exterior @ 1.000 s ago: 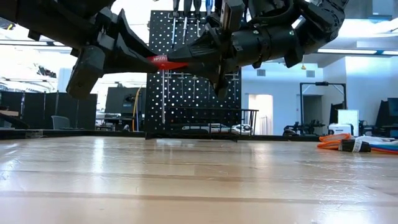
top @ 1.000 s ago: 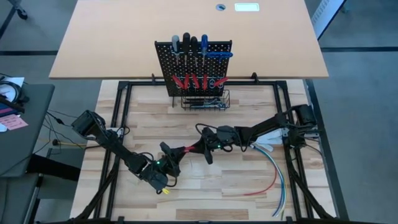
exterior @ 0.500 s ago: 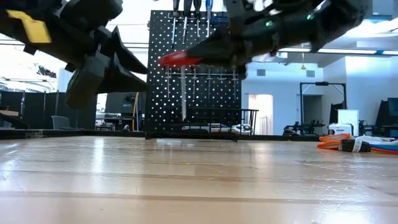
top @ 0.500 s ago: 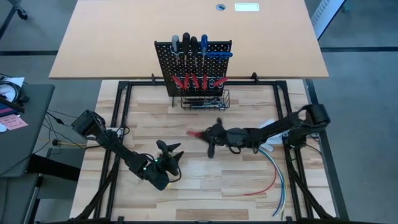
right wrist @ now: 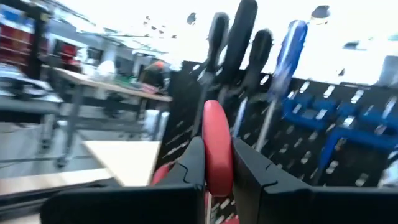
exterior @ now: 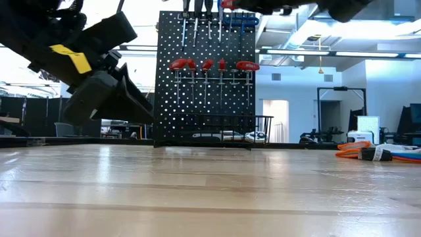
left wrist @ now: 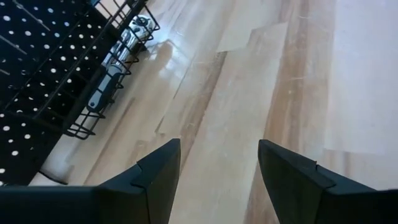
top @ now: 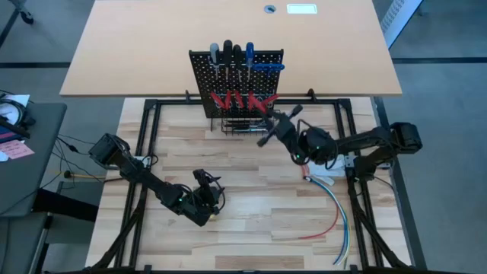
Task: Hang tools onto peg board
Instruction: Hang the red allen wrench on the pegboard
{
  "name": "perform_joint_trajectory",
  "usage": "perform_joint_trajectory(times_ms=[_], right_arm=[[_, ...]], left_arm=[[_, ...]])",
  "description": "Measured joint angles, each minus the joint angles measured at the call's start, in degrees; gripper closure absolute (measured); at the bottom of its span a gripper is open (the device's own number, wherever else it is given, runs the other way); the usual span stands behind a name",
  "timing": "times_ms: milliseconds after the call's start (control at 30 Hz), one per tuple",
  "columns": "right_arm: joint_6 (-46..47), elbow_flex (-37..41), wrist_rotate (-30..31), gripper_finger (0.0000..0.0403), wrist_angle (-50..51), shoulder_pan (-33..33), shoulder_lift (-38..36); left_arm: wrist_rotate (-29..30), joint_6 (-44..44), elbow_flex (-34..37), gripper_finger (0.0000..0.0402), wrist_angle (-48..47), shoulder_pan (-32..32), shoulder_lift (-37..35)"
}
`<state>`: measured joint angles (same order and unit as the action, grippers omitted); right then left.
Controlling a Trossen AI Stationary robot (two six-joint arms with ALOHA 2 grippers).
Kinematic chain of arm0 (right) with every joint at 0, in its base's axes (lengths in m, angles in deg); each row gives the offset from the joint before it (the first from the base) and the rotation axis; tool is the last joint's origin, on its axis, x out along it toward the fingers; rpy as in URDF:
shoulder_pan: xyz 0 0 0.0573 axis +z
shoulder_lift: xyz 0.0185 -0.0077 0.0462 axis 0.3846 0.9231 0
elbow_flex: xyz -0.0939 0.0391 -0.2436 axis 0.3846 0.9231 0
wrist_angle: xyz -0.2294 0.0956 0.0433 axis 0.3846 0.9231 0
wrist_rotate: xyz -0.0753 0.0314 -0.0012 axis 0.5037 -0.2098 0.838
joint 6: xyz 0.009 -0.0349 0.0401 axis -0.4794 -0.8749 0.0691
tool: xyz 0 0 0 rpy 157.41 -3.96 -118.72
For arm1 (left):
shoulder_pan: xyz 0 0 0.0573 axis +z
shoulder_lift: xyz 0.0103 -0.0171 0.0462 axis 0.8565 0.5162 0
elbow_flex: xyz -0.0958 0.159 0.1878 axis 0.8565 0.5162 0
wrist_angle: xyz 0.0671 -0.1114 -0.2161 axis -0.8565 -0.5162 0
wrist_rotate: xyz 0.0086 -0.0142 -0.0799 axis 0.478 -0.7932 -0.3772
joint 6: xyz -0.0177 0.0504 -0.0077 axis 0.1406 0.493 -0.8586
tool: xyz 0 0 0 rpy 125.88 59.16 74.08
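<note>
The black peg board (top: 236,76) stands upright at the table's far side. Screwdrivers (top: 232,53) stick down through its top holders, and several red-handled tools (exterior: 210,64) hang from pegs. My right gripper (right wrist: 217,158) is raised close in front of the board (right wrist: 348,124), shut on a red-handled tool (right wrist: 216,134). In the low view this tool (exterior: 227,3) shows only at the top edge. My left gripper (left wrist: 217,149) hovers open low over the table's near left (top: 205,189), with nothing between its fingers. My right gripper pinches the red handle (right wrist: 217,155) between its two fingers (right wrist: 191,165). The handle's rounded end (right wrist: 214,112) sticks out past the fingertips toward the board. The fingers reach from the table's near right toward the far edge, tilted slightly up. The tool is lifted clear of the table.
A black wire basket (top: 251,125) at the board's foot holds a silver wrench (left wrist: 115,62). Red, blue and white cables (top: 335,213) lie at the table's right. Bare wood lies between the two arms.
My left gripper has opened, let go of the red-handled tool, rolled and sunk a little. My right gripper has kept the tool, risen steeply and swung toward the far edge up to the peg board, rolling and tipping its wrist upward.
</note>
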<state>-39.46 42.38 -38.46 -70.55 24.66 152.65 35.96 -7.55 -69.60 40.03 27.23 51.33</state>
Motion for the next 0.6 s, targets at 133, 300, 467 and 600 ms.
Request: perform_joint_trajectory(times_ms=[133,300,467,600], right_arm=[[-3.63,-3.31,-0.08,0.0359,1.11,-4.53,0.13],[-0.62,-3.42,1.73,0.0359,2.90,-8.34,0.11],[6.77,-3.42,-0.32,0.0359,10.74,-9.98,0.27],[9.58,-3.42,-0.62,0.0359,13.48,-11.30,0.27]], left_arm=[[-0.06,-0.08,0.00,0.0194,-0.02,0.29,0.00],[-0.09,-0.08,0.00,0.0194,-0.24,0.28,0.00],[-0.09,0.15,0.00,0.0194,-0.24,0.28,0.00],[-0.09,0.16,0.00,0.0194,-0.26,0.25,0.00]])
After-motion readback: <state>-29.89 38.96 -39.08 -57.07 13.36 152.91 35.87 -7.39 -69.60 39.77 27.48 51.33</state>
